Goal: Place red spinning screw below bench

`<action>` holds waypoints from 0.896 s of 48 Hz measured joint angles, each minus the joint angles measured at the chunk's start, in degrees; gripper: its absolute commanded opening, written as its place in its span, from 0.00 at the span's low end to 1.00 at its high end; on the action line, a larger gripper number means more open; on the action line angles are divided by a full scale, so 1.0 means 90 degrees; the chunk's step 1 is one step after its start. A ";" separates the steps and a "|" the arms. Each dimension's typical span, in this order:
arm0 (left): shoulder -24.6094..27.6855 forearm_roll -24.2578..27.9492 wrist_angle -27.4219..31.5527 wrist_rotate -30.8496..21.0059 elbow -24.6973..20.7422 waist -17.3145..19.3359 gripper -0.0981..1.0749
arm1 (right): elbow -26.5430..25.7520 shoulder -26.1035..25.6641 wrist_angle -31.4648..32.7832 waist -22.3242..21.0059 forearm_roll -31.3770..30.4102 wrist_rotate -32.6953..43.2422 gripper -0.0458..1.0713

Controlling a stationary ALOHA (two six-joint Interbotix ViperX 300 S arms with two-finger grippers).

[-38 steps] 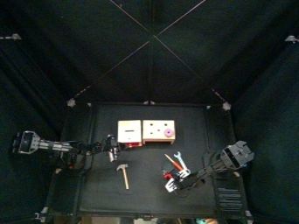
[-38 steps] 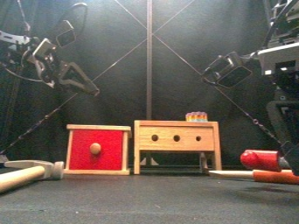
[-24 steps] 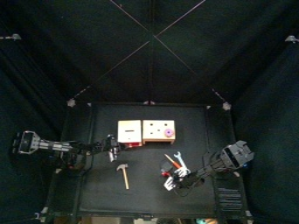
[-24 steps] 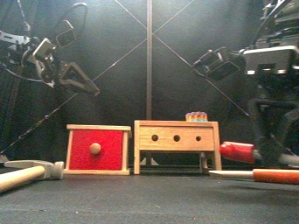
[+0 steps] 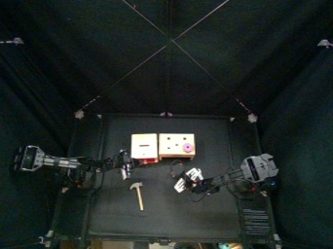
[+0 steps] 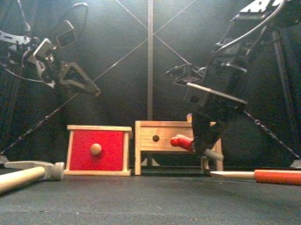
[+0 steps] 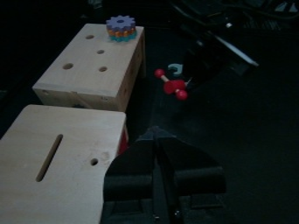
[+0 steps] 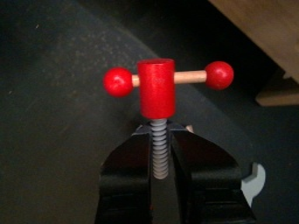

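Right wrist view shows the right tool (image 8: 163,140) pinching the grey threaded shank of the red spinning screw (image 8: 156,85), its red head and crossbar knobs clear of the jaws, with the bench (image 6: 178,137) at the upper right of the frame. In the front view the screw hangs near the centre, in front of the bench's face and above the desk (image 6: 150,200), not yet under it. My worry is that the crossbar could catch the bench's front edge or a leg on the way in, and the narrow grip on the thread may let it twist or slip. The left tool (image 7: 163,166) hangs raised at the upper left of the front view, pressed together and empty. Counted: one screw, one bench, one red box (image 6: 99,149), one hammer (image 5: 135,192).
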 measured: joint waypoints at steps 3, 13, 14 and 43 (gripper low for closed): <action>0.0000 0.0000 0.0000 0.0000 0.0000 0.0000 0.43 | -0.0020 0.0117 -0.0176 -0.0137 -0.0117 0.0000 0.44; 0.0000 0.0000 0.0000 0.0010 0.0020 0.0000 0.43 | -0.0078 0.0254 -0.0322 -0.0283 -0.0400 0.0000 0.59; 0.0000 0.0000 0.0000 0.0000 0.0020 0.0000 0.43 | -0.0078 0.0254 -0.0322 -0.0293 -0.0410 0.0000 0.61; 0.0000 -0.0010 0.0000 0.0000 0.0039 0.0010 0.43 | -0.0088 0.0244 -0.0322 -0.0273 -0.0449 0.0000 0.65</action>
